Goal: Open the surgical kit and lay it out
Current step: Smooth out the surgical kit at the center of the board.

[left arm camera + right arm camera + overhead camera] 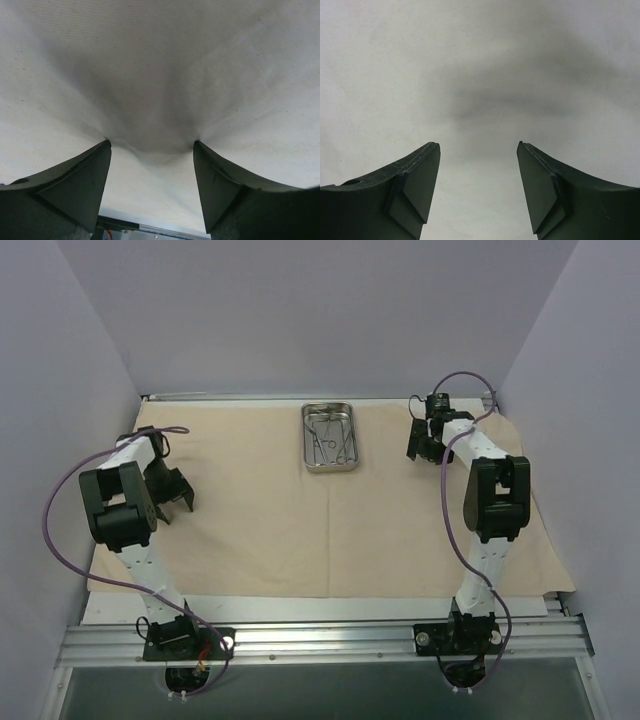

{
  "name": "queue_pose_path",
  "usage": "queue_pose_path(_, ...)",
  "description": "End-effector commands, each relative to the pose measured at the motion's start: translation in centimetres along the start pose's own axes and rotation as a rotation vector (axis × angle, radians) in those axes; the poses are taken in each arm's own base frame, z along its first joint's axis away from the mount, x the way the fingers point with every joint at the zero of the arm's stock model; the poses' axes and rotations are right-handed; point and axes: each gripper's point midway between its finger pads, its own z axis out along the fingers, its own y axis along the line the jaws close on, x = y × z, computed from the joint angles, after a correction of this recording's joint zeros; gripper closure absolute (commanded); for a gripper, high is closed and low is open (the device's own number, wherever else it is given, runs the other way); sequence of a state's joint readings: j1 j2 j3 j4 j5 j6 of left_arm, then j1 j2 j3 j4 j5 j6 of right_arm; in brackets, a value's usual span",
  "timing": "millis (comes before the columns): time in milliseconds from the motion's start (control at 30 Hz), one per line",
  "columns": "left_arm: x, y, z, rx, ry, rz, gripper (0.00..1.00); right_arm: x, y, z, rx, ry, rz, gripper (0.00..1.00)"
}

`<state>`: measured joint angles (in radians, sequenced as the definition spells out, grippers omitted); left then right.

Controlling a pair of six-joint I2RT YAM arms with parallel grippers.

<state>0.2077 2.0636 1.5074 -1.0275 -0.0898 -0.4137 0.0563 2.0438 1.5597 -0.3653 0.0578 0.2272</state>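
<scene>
Left gripper (152, 145): fingers spread, tips dimpling the cloth wrap (160, 60) at left, grasping nothing.
Right gripper (479, 145): fingers released, over bare wrap, far right.
Lay of cloth wrap: unfolded flat beneath both arms.
Steel tray (330, 468): on wrap, far centre.
Instruments (335, 445): lying inside tray.

Three plain, pale lavender panels close in the space: a back wall (320, 310), a left wall (50, 390) and a right wall (595, 370). Between them stands a white table (300, 608), edged at the near side by a ribbed silver aluminium rail (330, 640). The light is soft and even.
</scene>
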Motion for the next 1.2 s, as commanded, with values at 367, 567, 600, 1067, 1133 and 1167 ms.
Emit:
queue_pose_path(367, 0.8, 4.8, 1.7, 0.017, 0.061, -0.112, 0.25, -3.4, 0.5, -0.4, -0.030, -0.060, 0.016, 0.35)
queue_pose_path(567, -0.5, 2.8, -1.2, 0.100, -0.013, -0.081, 0.25, -7.3, -2.3, 1.1, 0.005, -0.109, 0.091, 0.34)
queue_pose_path(600, -1.2, 2.4, -2.1, 0.114, -0.052, -0.073, 0.24, -7.7, -2.9, 1.4, 0.011, -0.111, 0.106, 0.34)
queue_pose_path(1067, -3.2, -3.9, -6.7, 0.242, -0.161, 0.027, 0.23, -7.2, -9.0, 10.5, 0.142, -0.006, 0.141, 0.34)
queue_pose_path(1133, -3.0, -4.3, -7.6, 0.255, -0.173, 0.038, 0.23, -7.7, -9.5, 11.0, 0.175, -0.006, 0.122, 0.34)
queue_pose_path(1167, -3.2, -4.3, -8.1, 0.255, -0.186, 0.037, 0.23, -7.9, -9.5, 11.0, 0.182, -0.012, 0.115, 0.34)
